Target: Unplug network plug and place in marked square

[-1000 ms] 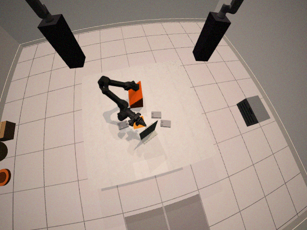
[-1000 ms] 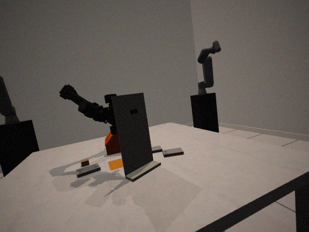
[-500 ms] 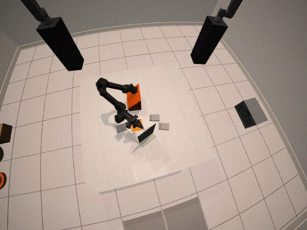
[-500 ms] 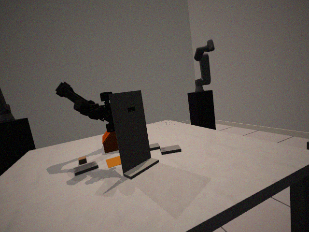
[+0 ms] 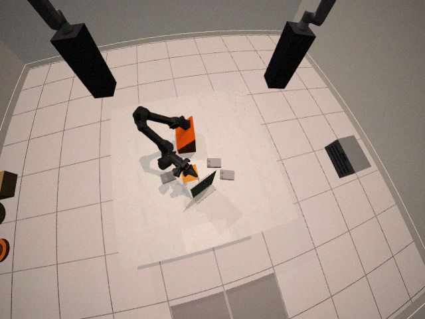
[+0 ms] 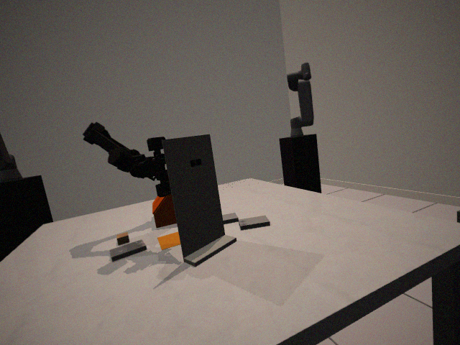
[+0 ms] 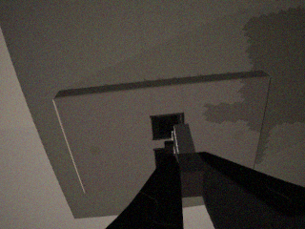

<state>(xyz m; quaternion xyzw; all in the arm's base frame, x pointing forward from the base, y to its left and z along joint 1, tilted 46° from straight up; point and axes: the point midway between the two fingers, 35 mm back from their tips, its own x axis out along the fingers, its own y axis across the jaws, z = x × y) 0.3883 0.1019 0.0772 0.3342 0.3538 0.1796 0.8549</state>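
Observation:
The upright panel [image 5: 203, 187] [image 6: 192, 204] stands on a flat foot. In the wrist view its raised plate [image 7: 110, 143] has two dark openings, one above the other. My gripper [image 5: 196, 177] [image 7: 185, 164] is shut on the grey plug [image 7: 185, 138], in front of the panel. The plug's front end shows beside the upper opening [image 7: 164, 126], which looks dark and uncovered; the plug appears out of it, though the small gap is hard to judge. The orange marked square [image 5: 188, 178] [image 6: 169, 241] lies on the table, partly under the gripper in the top view. The panel hides my fingertips in the exterior view.
Flat grey blocks lie around: one [image 5: 168, 177] [image 6: 128, 250] beside the orange square, two [image 5: 214, 162] [image 5: 226, 174] past the panel's other side. A small brown block [image 6: 123, 238] is behind the first. An orange-red block [image 5: 185, 137] [image 6: 165, 215] stands at my arm's base.

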